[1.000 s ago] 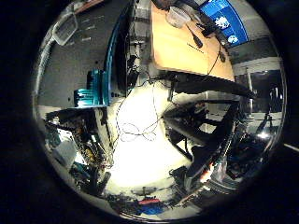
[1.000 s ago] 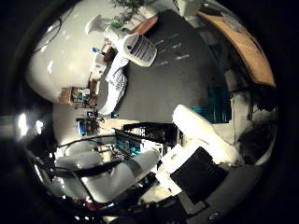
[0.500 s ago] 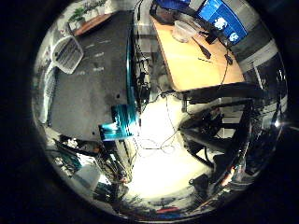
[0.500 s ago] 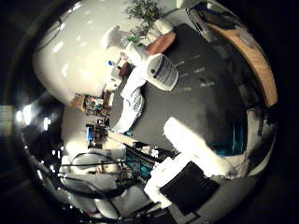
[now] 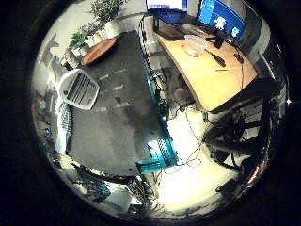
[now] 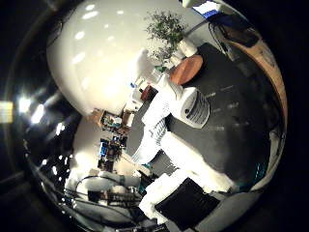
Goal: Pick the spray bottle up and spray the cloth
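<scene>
In the right thumb side palm view a white striped cloth (image 6: 152,130) lies on the dark grey table (image 6: 227,116), beside a white spray bottle. Small items (image 6: 143,92) stand at the cloth's far end. My hand (image 6: 193,164) shows as a straight white finger and a black body, well away from the cloth and above the table. In the right little finger side palm view the white spray bottle (image 5: 80,89) sits on the dark table (image 5: 122,113).
A teal clamp (image 5: 160,155) grips the table's edge. A wooden desk (image 5: 212,75) with a bowl and monitors stands beside it across a gap of pale floor (image 5: 193,165). A round brown board (image 5: 99,52) and plants (image 6: 166,29) are beyond.
Both views have swung as the hand turned: the dark table, cloth and spray bottle now fill more of the views. Nothing on the table has moved.
</scene>
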